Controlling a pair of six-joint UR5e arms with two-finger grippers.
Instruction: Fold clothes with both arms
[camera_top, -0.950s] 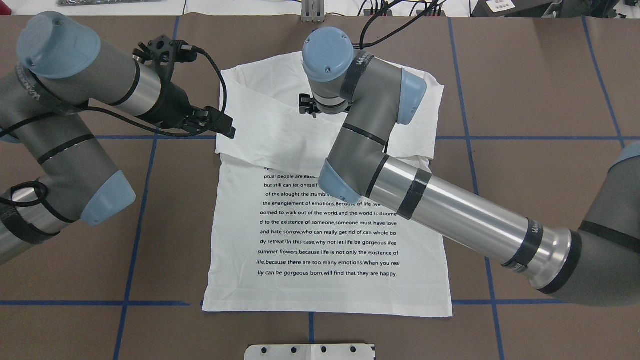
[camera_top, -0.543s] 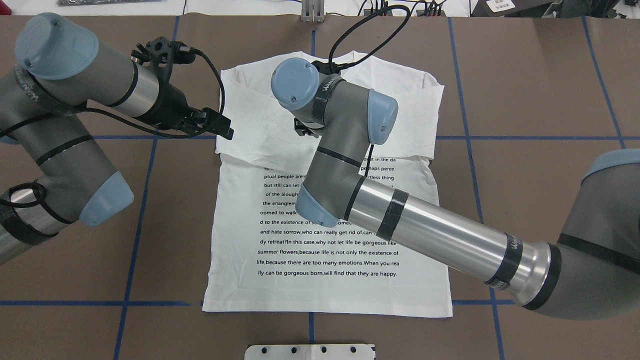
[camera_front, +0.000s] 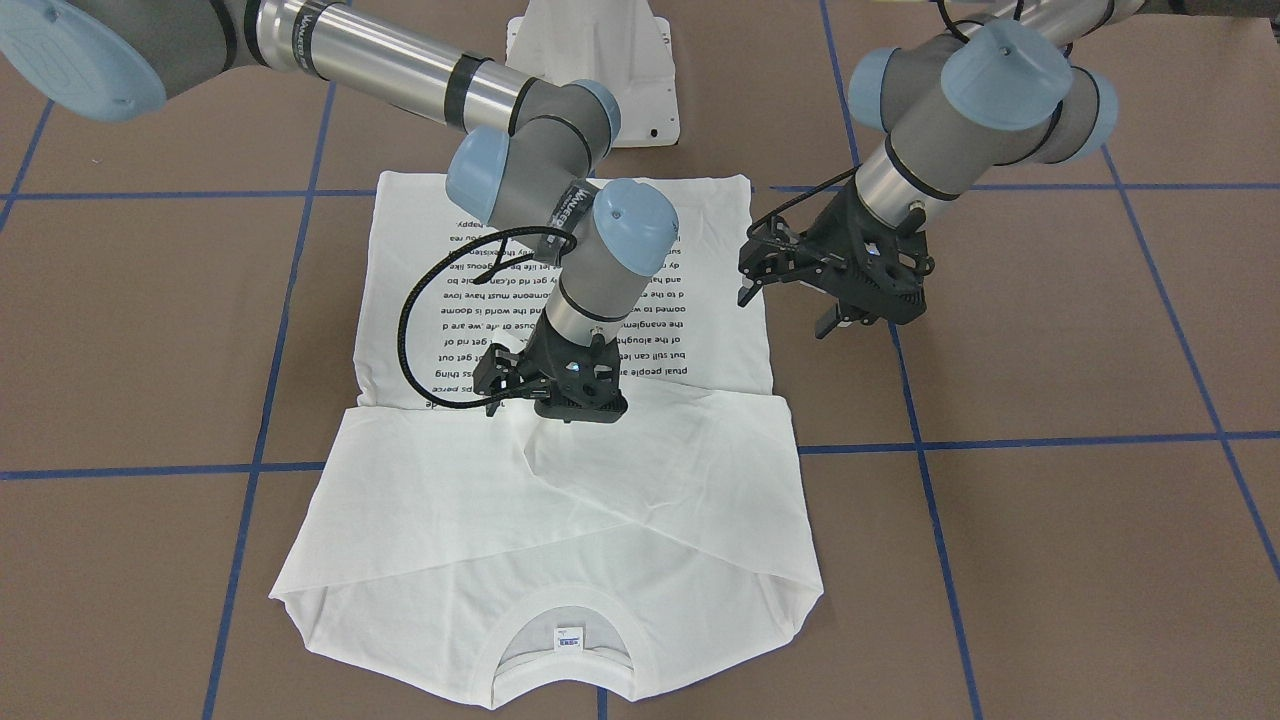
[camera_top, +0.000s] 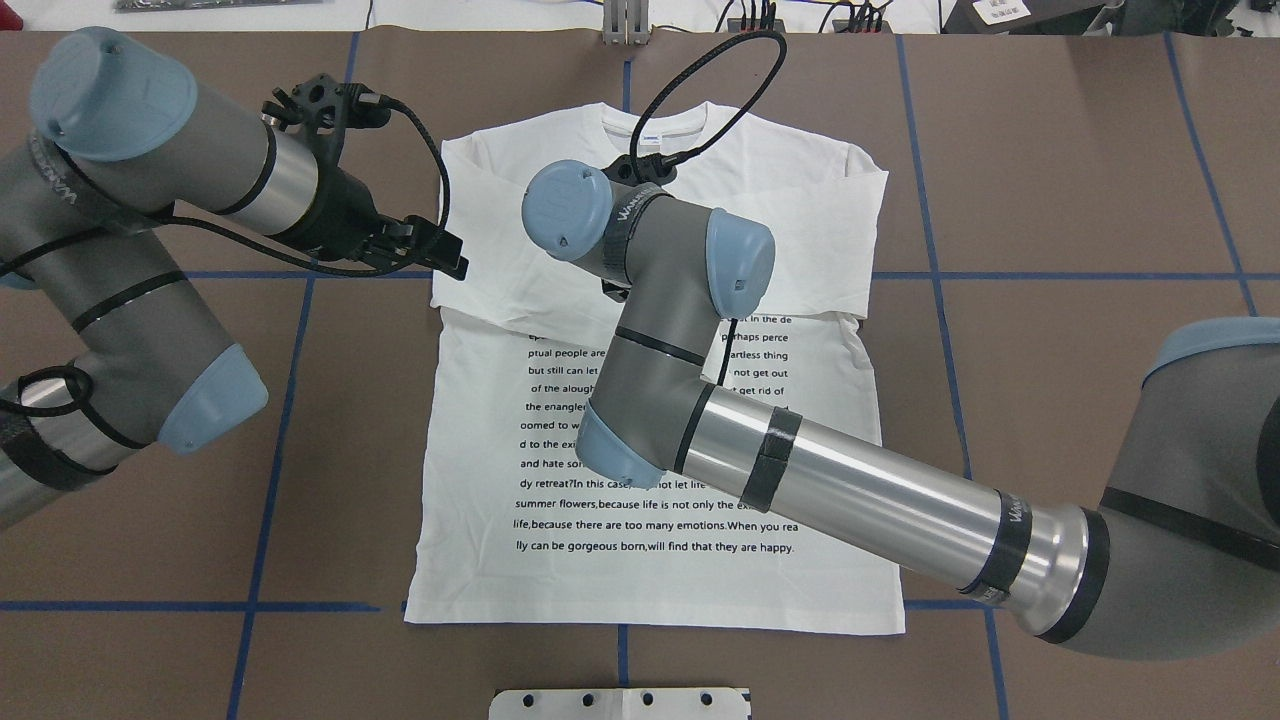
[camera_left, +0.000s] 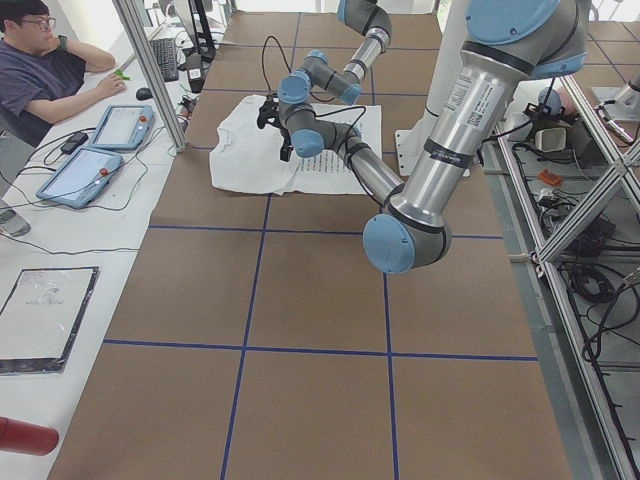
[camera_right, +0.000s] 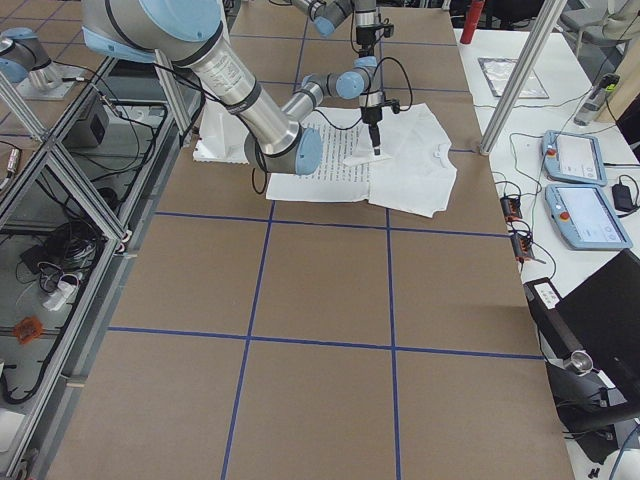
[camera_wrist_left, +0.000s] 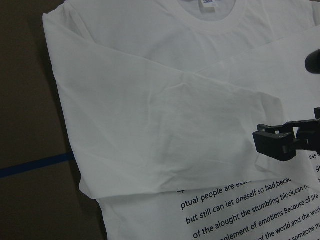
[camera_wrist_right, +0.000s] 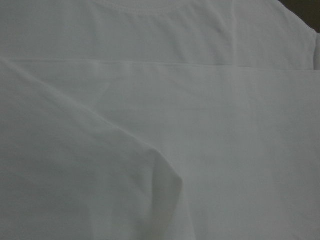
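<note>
The white long-sleeved T-shirt (camera_top: 660, 580) is laid flat on the brown table (camera_top: 1050, 200), print up, sleeves crossed for folding. The right gripper (camera_front: 552, 405) is lowered onto the sleeves, but its jaw state cannot be told. The left gripper (camera_front: 781, 312) is held spread beside the shirt's edge, seemingly ready to grasp.

We count one T-shirt (camera_top: 480, 570); two arms, left arm (camera_top: 130, 290) and right arm (camera_top: 860, 490); two tablets (camera_left: 120, 126), one person (camera_left: 45, 75), upper left.
</note>
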